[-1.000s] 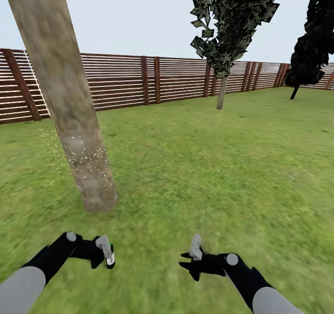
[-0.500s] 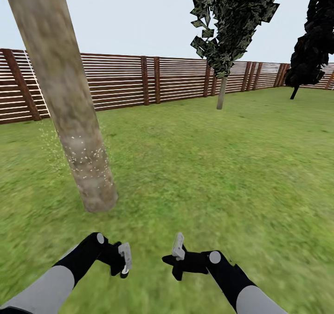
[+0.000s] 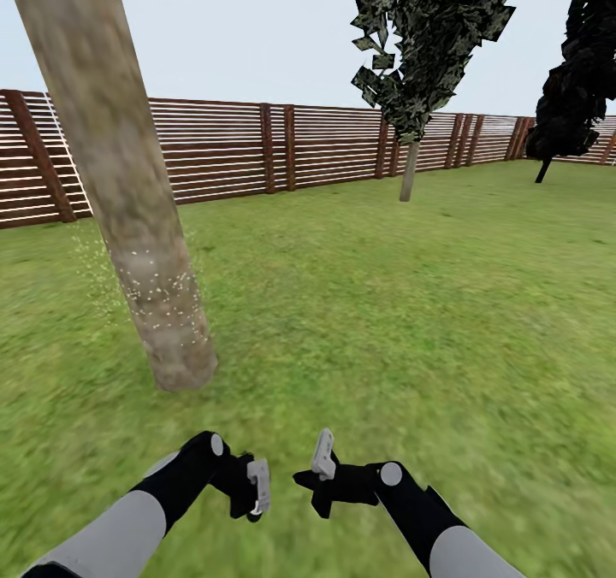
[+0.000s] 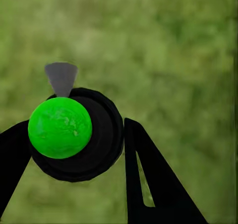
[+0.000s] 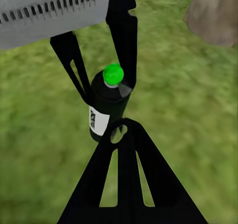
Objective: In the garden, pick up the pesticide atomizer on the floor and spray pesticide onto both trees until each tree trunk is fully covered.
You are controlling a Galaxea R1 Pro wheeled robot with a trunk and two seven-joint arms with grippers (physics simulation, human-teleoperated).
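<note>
The near tree trunk (image 3: 128, 176) rose at our left, speckled pale low down. Our left gripper (image 3: 254, 494) clamped its fingers on the pesticide atomizer (image 5: 107, 105) over the grass (image 3: 411, 304); whether our right gripper's (image 3: 318, 475) fingers stood apart, we couldn't tell.

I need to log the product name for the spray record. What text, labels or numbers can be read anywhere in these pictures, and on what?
No text can be read.
The bottle in the left gripper carries a white label with dark marks, too small and blurred to read.
The green cap, trunk and fence bear no writing.
</note>
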